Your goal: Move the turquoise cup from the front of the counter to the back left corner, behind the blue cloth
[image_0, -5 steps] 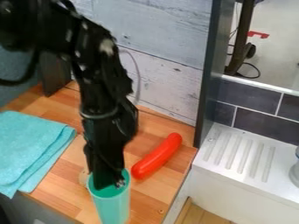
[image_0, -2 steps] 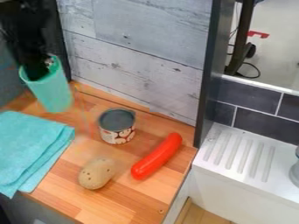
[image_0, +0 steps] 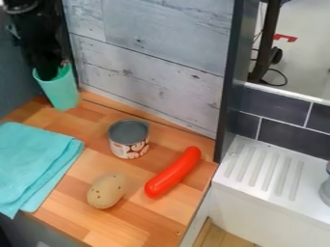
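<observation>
- Looking to the far left corner, I find my black gripper (image_0: 49,72) pointing down into the mouth of the green cup (image_0: 59,91).
- From this angle I cannot tell whether the gripper is spread, pressed together or pinching the cup's wall, as the cup's rim and side hide its lower end.
- The cup is at the far left of the wooden desk (image_0: 151,222), close by the grey plank wall (image_0: 155,72). It leans a little in my view, and I cannot tell whether its base bears on the wood or sits just above it.
- Right of the cup and nearer to me, an upright can (image_0: 129,140) stands on the desk. The speckled potato (image_0: 106,191) lies on the near side of the can, and the red sausage (image_0: 172,172) lies slantwise to the right, apart from both.
- A folded blue cloth (image_0: 35,166) covers the near left part of the desk.
- I judge the step in hand to be handling the cup in that far left corner.
- As I see it, the next move calls for checking the cup's base against the wood and keeping the cup level; any lift out of its mouth should go straight up, so the rim does not catch and tip it.
</observation>
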`<action>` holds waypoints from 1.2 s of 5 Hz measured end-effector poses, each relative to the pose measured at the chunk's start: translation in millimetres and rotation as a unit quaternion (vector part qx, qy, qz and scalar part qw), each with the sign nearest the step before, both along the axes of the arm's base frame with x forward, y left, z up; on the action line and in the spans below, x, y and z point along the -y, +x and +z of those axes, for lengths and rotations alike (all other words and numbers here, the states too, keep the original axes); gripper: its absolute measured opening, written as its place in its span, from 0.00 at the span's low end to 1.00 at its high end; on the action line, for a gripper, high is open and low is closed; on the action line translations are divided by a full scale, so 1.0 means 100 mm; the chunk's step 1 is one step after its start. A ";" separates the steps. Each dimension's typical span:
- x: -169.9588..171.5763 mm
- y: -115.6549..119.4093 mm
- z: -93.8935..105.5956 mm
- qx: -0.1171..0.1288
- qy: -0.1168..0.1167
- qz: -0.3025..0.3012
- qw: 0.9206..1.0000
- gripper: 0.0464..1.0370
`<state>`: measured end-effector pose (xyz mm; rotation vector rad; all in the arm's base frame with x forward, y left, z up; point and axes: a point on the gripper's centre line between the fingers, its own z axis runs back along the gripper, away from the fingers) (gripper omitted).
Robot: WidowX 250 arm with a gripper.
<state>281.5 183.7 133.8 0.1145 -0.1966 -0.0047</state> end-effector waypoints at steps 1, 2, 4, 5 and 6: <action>-0.20 0.09 -0.16 -0.001 0.000 0.037 0.999 0.05; -0.36 0.24 -0.38 -0.006 -0.007 0.059 0.998 0.05; -0.53 0.46 -0.72 -0.042 -0.034 0.106 0.993 0.05; -0.57 0.53 -0.80 -0.057 -0.050 0.122 0.990 0.05; -0.60 0.60 -0.82 -0.057 -0.056 0.130 0.988 0.05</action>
